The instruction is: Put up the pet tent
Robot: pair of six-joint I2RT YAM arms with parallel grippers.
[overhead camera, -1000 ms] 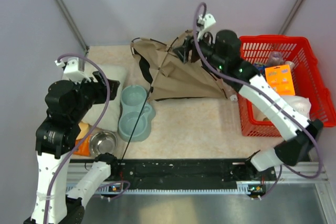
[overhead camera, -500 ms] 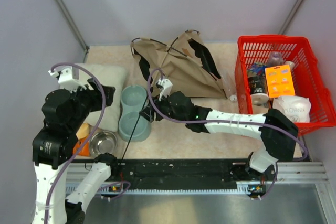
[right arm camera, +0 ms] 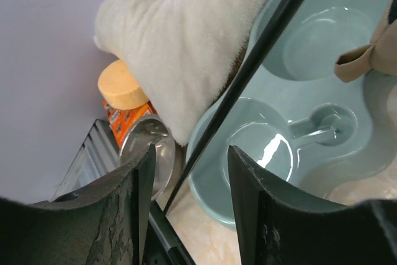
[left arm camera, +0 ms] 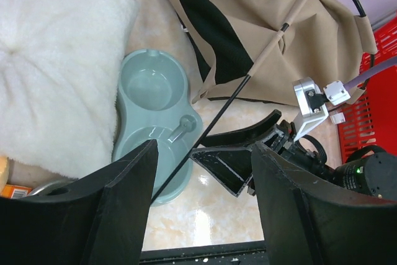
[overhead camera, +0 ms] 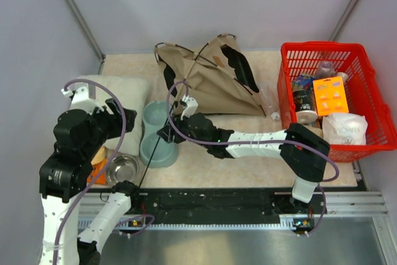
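Note:
The pet tent (overhead camera: 211, 82) lies collapsed at the back middle, tan fabric with dark lining showing. One thin black pole (overhead camera: 152, 162) runs from it forward over the bowls to the table's front edge. My right gripper (overhead camera: 165, 133) is stretched left across the table. It is open, with the pole (right arm camera: 248, 72) passing between its fingers (right arm camera: 124, 215) without being pinched. My left gripper (overhead camera: 127, 119) is open and empty, raised above the pillow's right edge. In the left wrist view it looks down on the tent (left arm camera: 267, 29), the pole (left arm camera: 205, 134) and the right gripper (left arm camera: 229, 166).
A green double pet bowl (overhead camera: 160, 133) sits under the pole. A cream pillow (overhead camera: 115, 100) lies at the left. A steel bowl (overhead camera: 121, 169) and an orange box (overhead camera: 96, 169) stand at the front left. A red basket (overhead camera: 372, 91) with several items stands at the right.
My right arm left the tent at the back and swung down and left to the pole over the green bowl. The tent fabric kept much the same shape. My left gripper barely moved.

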